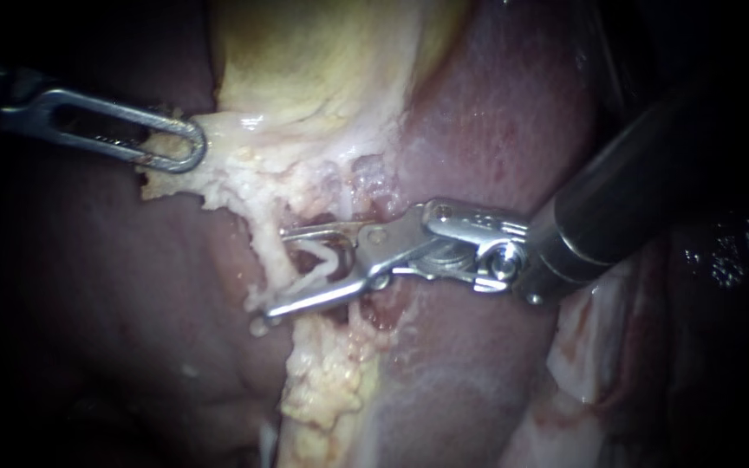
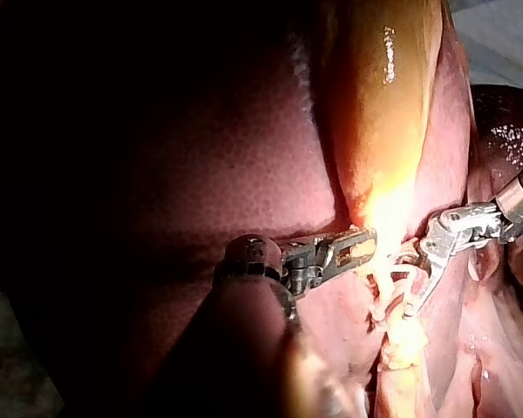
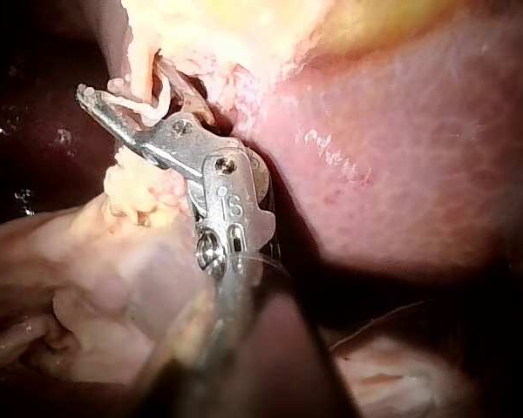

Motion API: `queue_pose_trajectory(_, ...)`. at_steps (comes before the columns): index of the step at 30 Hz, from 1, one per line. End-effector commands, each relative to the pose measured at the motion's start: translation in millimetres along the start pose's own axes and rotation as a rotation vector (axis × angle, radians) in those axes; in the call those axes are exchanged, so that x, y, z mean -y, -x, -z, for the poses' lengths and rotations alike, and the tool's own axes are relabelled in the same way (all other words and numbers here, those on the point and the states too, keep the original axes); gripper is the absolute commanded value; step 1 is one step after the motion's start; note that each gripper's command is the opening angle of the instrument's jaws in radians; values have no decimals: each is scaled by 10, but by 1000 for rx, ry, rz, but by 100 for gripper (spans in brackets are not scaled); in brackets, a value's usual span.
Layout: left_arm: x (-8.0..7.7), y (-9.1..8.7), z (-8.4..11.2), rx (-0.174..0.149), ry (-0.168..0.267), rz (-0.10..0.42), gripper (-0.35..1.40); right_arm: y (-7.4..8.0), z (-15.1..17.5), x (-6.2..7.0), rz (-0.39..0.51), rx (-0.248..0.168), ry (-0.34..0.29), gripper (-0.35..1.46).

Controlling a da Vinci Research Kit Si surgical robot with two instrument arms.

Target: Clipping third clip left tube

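the yellow gallbladder fills the upper middle of the endoscope view, with dark red liver to its left and below and pinker liver surface to its right. lumpy yellow fatty tissue runs down from the gallbladder's base; pale whitish tissue lies at lower right

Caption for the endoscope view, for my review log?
Left instrument grips pale tissue below the gallbladder; right instrument's open jaws straddle the tube, white clip between them.
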Motion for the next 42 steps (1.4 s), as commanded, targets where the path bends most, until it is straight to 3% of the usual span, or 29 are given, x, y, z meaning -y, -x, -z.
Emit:
queue_pose_trajectory(1,0,0,0,0,0,0,-35,-1,-3,-1,-5,-7,2,48)
queue_pose_trajectory(8,0,0,-1,0,0,-1,-35,-9,-23,-5,-49,-75,6,49)
queue_pose_trajectory(13,1,0,-2,0,0,-1,-35,-22,-29,0,-77,-89,4,49)
queue_pose_trajectory(21,2,1,-1,0,0,-2,-35,-56,-18,29,-148,-102,-2,46)
queue_pose_trajectory(24,2,1,-1,0,0,-2,-35,-73,-11,42,-165,-84,14,45)
queue_pose_trajectory(31,2,1,-1,-2,2,-2,-35,-110,2,57,-187,-78,45,44)
queue_pose_trajectory(42,3,1,-2,-2,2,-3,-35,-114,0,61,-195,-79,46,34)
